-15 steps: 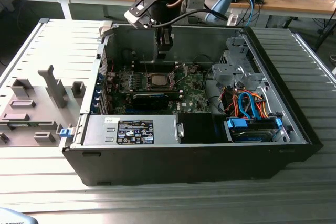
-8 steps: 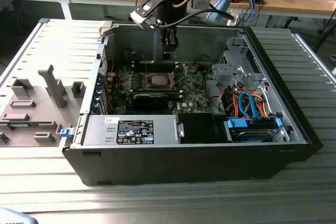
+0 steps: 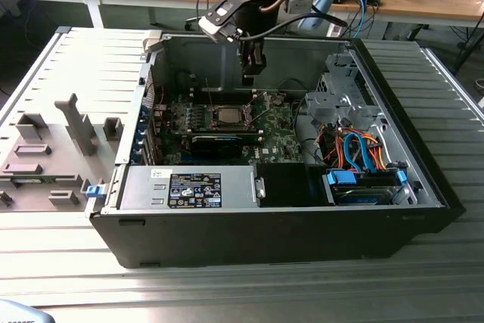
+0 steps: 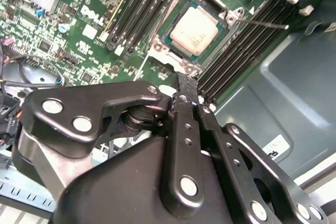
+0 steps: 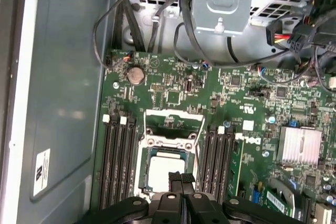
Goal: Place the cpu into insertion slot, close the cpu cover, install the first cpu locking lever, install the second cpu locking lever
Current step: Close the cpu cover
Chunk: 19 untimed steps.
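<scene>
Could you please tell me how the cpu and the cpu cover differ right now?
The cpu is a solid pale plate; the cover is a frame with a window. The cpu lies flat in the slot; the cover is swung open beside it. Both are square, silvery metal.

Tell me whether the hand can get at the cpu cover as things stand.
Probably yes: the hand hangs above the cpu, and the cpu cover is swung open beside it, with nothing between.
</scene>
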Each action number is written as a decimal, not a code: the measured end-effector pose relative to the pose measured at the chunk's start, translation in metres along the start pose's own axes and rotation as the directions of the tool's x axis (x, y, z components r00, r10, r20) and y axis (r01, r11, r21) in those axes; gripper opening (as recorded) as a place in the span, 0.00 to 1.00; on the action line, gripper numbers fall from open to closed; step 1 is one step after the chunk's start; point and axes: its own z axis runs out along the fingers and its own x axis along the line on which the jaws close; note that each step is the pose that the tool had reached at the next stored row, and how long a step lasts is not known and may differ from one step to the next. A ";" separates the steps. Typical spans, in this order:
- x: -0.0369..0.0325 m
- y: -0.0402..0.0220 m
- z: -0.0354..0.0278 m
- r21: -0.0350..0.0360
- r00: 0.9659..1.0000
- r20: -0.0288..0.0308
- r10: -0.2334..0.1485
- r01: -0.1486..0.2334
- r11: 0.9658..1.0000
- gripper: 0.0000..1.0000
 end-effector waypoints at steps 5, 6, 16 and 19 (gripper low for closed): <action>-0.0011 0.0087 0.0003 0.000 1.000 0.000 0.000 0.000 1.000 0.11; -0.0012 0.0096 0.0004 0.000 1.000 0.000 0.000 0.000 1.000 0.11; -0.0023 0.0196 0.0010 0.000 1.000 0.000 0.000 0.000 1.000 0.11; -0.0025 0.0212 0.0011 0.000 1.000 0.000 0.000 0.000 1.000 0.11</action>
